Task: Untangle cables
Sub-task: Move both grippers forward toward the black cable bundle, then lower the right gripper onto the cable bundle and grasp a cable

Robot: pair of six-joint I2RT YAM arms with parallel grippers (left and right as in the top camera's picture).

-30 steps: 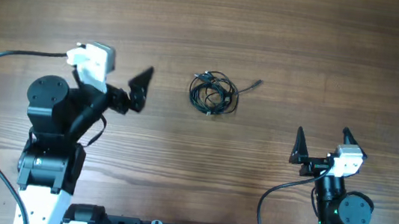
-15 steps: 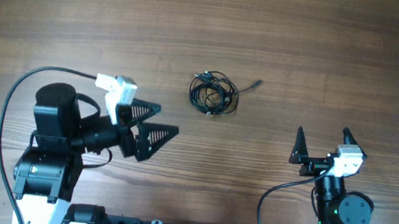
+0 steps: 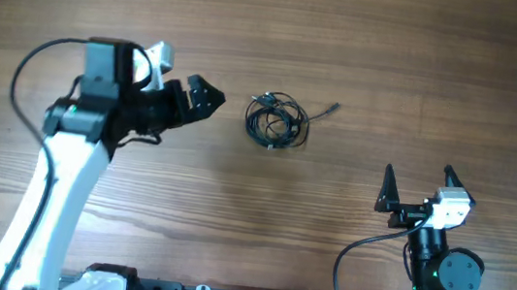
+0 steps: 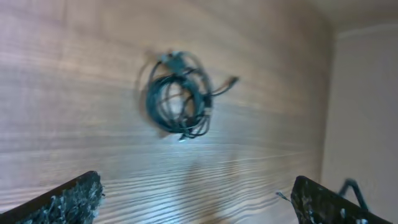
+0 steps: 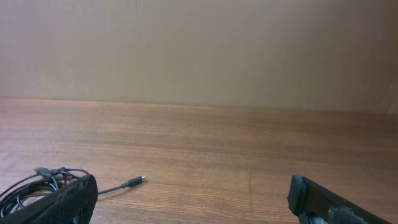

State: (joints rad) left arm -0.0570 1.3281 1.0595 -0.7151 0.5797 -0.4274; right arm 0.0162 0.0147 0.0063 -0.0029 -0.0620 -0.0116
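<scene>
The cables point(image 3: 276, 123) are bunched in a small coil about midway between the left and right edges of the tabletop point(image 3: 397, 44), with one plug end trailed toward the right edge. The left pincer point(image 3: 201, 96) is seen near the coil on its left, released with fingers spread wide. The right pincer point(image 3: 418, 173) is seen well apart toward the near right corner, likewise spread, nothing grasped.

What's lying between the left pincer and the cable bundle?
Nothing: only bare wooden table separates the left pincer from the cable bundle, clearest in the overhead view.
</scene>
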